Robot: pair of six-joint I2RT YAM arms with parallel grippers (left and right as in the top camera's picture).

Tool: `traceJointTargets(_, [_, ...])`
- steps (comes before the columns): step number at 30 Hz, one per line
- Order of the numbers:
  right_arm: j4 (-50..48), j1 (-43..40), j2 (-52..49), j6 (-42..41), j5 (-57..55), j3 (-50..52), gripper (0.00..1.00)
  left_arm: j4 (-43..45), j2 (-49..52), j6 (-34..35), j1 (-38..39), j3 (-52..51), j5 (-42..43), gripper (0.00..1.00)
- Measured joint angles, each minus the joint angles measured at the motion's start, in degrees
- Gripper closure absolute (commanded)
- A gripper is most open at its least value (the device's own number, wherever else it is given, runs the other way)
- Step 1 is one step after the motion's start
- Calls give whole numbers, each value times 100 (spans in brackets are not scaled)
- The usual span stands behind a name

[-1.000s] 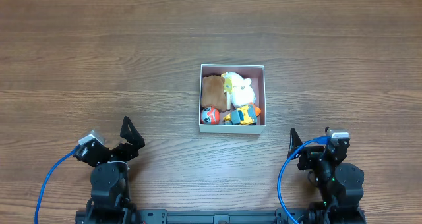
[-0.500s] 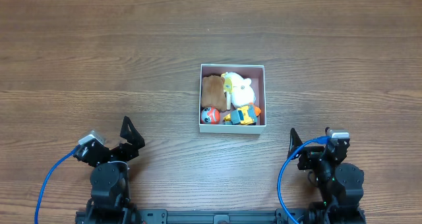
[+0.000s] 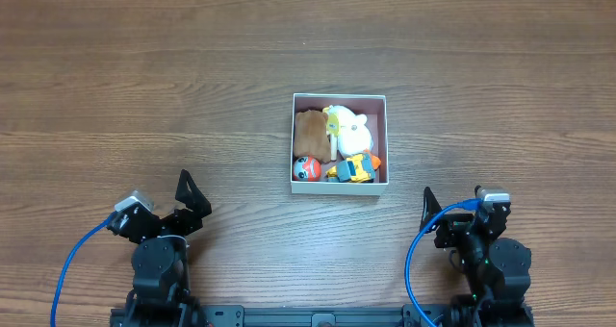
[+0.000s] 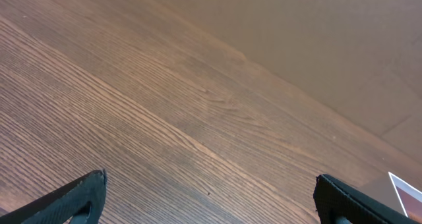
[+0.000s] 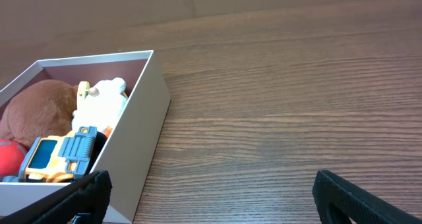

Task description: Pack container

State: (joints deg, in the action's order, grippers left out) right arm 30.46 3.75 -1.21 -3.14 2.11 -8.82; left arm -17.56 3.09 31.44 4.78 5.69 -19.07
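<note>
The container [image 3: 385, 144] is a square white-walled box with a pink inside at the table's middle. It holds a brown plush [image 3: 311, 131], a white plush [image 3: 350, 127], a red ball toy [image 3: 306, 167] and a yellow and blue toy truck [image 3: 354, 168]. It also shows in the right wrist view [image 5: 142, 138], at the left. My left gripper [image 3: 191, 196] is open and empty near the front left. My right gripper [image 3: 430, 212] is open and empty near the front right. In the wrist views the left gripper [image 4: 210, 196] and the right gripper [image 5: 210, 192] have nothing between their fingers.
The wooden table [image 3: 144, 96] stretches around the box. A corner of the container [image 4: 407, 190] shows at the right edge of the left wrist view. Blue cables [image 3: 67, 269] run from both grippers.
</note>
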Motion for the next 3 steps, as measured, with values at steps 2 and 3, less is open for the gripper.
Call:
traceJointTargets(2, [0,0,0,0,2,0,0,2,0,0,0,0,0,0])
traceJointTargets(3, [2,0,0,-2,2,0,0,0,0,0,0,0,0,0])
